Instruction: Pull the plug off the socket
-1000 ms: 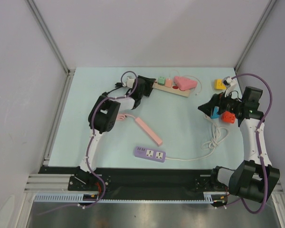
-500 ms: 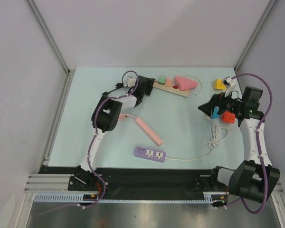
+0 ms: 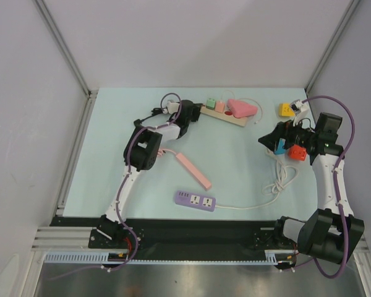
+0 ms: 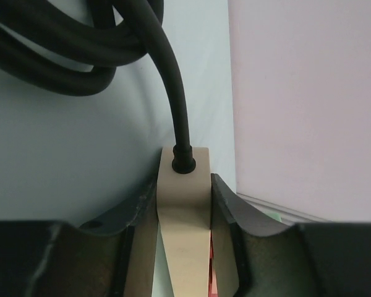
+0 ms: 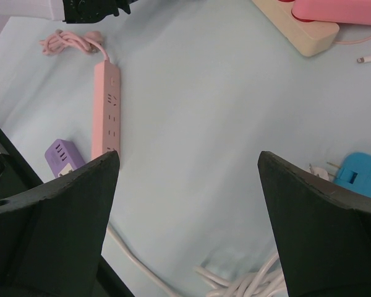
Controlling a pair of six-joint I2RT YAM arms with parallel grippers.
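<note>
A beige power strip lies at the back of the table with a green plug and a peach plug standing in it, and a pink triangular object on its right half. My left gripper is at the strip's left end. In the left wrist view my left gripper is shut on that beige end, a finger pressed to each side, just below its black cord. My right gripper is open and empty, high over the mat, well right of the strip.
A pink power strip lies mid-table and a purple one near the front edge. A coiled white cord, a blue adapter and a red one sit under my right arm. A yellow block is at the back right.
My left arm's elbow has shifted right and the gripper has moved down onto the beige strip's end. The right arm has not moved.
</note>
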